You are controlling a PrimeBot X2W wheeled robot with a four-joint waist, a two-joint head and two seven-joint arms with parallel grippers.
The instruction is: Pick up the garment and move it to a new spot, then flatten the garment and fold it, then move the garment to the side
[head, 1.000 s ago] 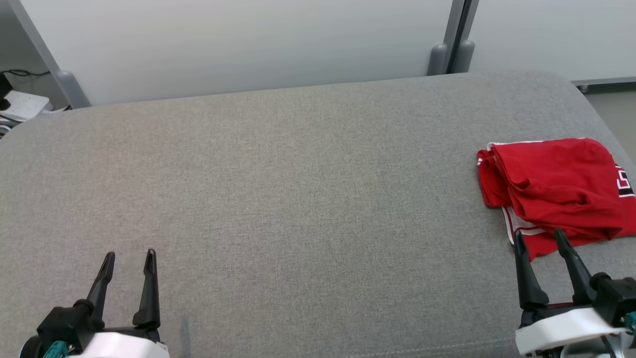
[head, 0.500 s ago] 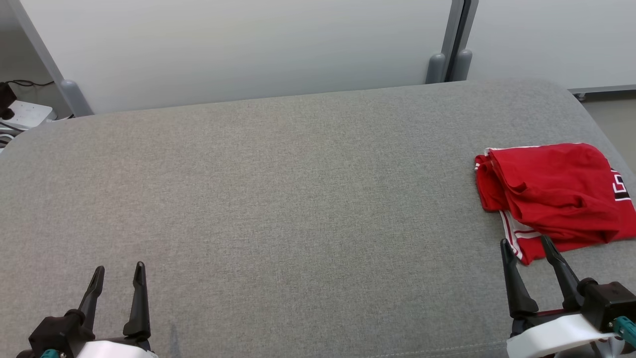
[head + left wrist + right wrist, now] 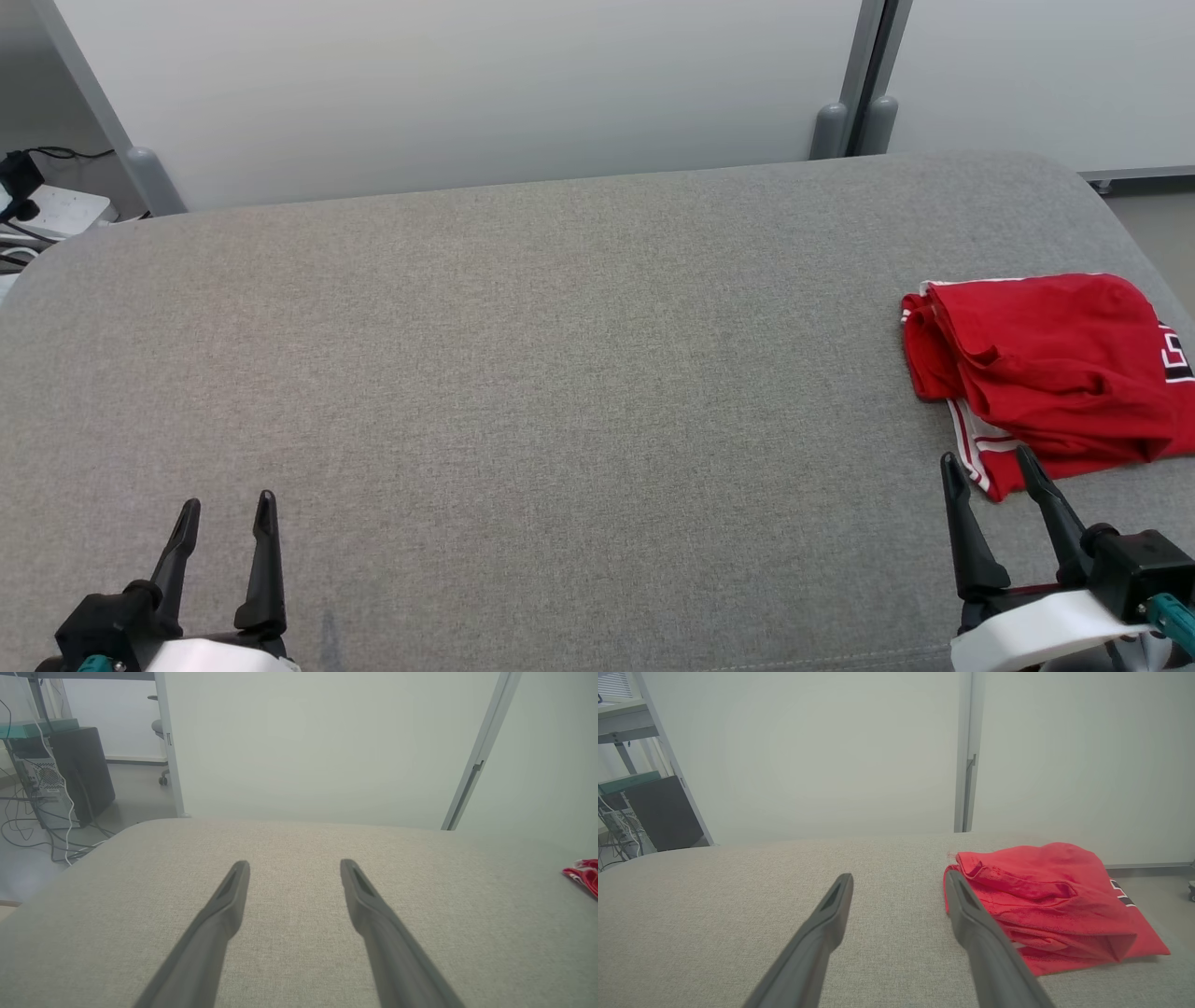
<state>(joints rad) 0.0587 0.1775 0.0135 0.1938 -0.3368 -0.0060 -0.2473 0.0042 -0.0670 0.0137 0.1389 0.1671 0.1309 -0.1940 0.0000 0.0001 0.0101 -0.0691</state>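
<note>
The garment point(image 3: 1046, 373) is red with white trim and lies folded near the right edge of the grey padded surface point(image 3: 560, 373). Its red corner shows at the right edge of the left wrist view point(image 3: 584, 875). In the right wrist view the garment point(image 3: 1045, 905) sits just right of my fingers. My right gripper point(image 3: 988, 459) stands open at the lower right, its tips just short of the garment's near edge, with nothing between them. At the lower left, my left gripper point(image 3: 227, 504) is open and empty, far from the garment.
A pale wall panel with grey posts point(image 3: 850, 121) runs behind the surface. A power strip with cables point(image 3: 47, 210) sits on the floor at far left. A computer tower point(image 3: 79, 774) and wires stand off the surface's left end.
Both grippers have barely moved. The camera has shifted, so the whole scene sits a little lower in the picture.
</note>
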